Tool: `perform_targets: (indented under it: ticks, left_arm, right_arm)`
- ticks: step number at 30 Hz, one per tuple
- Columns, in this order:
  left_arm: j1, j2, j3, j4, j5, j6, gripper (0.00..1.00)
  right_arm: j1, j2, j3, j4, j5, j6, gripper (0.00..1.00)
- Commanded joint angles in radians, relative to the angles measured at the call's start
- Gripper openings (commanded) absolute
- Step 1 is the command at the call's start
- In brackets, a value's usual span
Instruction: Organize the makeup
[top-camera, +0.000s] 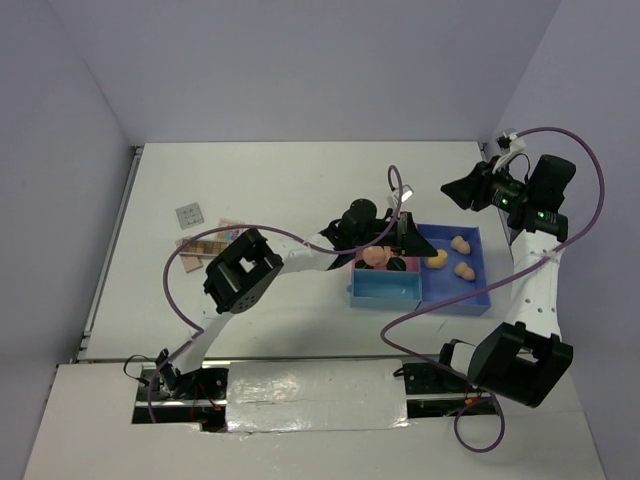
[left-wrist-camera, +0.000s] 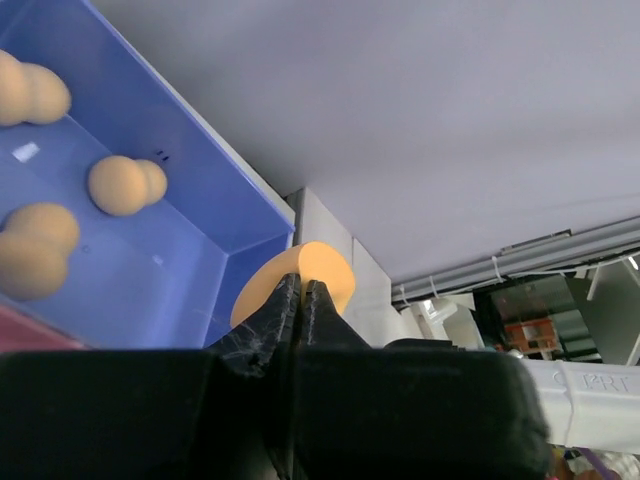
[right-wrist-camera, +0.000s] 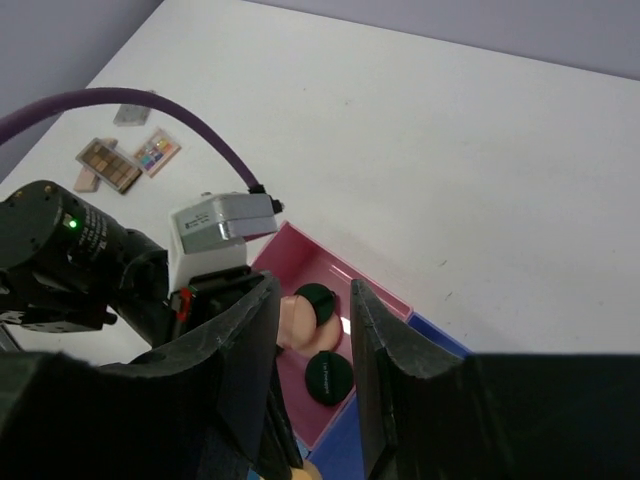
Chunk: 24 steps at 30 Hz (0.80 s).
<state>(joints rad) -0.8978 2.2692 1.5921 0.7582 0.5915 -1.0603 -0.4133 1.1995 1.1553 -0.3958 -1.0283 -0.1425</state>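
A peach sponge (left-wrist-camera: 318, 265) is sitting pinched at its near edge by the left gripper (left-wrist-camera: 302, 287), whose textured black fingers are pressing almost together on it. It is hanging low over the blue compartment (top-camera: 478, 262) of the plastic tray (top-camera: 385, 292), close to the dividing wall. Other sponges (left-wrist-camera: 125, 185), matte and peanut-shaped, are lying on the compartment's smooth, glossy floor.

The left arm is reaching forward and to the right from its base, elbow bent, wrist held out over the tray. The right arm is standing tall at the table's right side, its wrist folding back to the left. The right gripper (right-wrist-camera: 312, 296) is hovering well above the tray and looking down on it, its jaws standing apart with nothing between them.

In the pink compartment (right-wrist-camera: 300, 252), two flat dark green discs (right-wrist-camera: 328, 372) are lying beside a soft, rounded peach pad (right-wrist-camera: 297, 318). Thin rectangular palettes (right-wrist-camera: 110, 165) with coloured squares are resting on the white table (top-camera: 280, 180), well to the left.
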Motion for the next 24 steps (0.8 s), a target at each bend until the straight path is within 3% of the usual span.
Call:
perform_targets:
  ticks: [1, 11, 15, 18, 24]
  left_arm:
    - [-0.018, 0.036, 0.066, 0.037, 0.028, -0.021, 0.11]
    - [-0.044, 0.089, 0.132, -0.169, -0.028, 0.071, 0.3]
    - [-0.047, 0.087, 0.157, -0.24, -0.045, 0.089, 0.44]
    - [-0.047, 0.07, 0.166, -0.273, -0.056, 0.109, 0.49]
    - [-0.047, 0.001, 0.141, -0.303, -0.085, 0.141, 0.48]
  right_arm:
    - [-0.01, -0.037, 0.0, 0.048, -0.035, 0.017, 0.42]
    - [-0.012, -0.043, -0.005, 0.051, -0.05, 0.009, 0.42]
    - [-0.015, -0.046, -0.008, 0.038, -0.052, -0.002, 0.43]
    - [-0.018, -0.051, -0.014, 0.034, -0.056, -0.011, 0.43]
    - [-0.024, -0.055, -0.005, 0.012, -0.078, -0.029, 0.44]
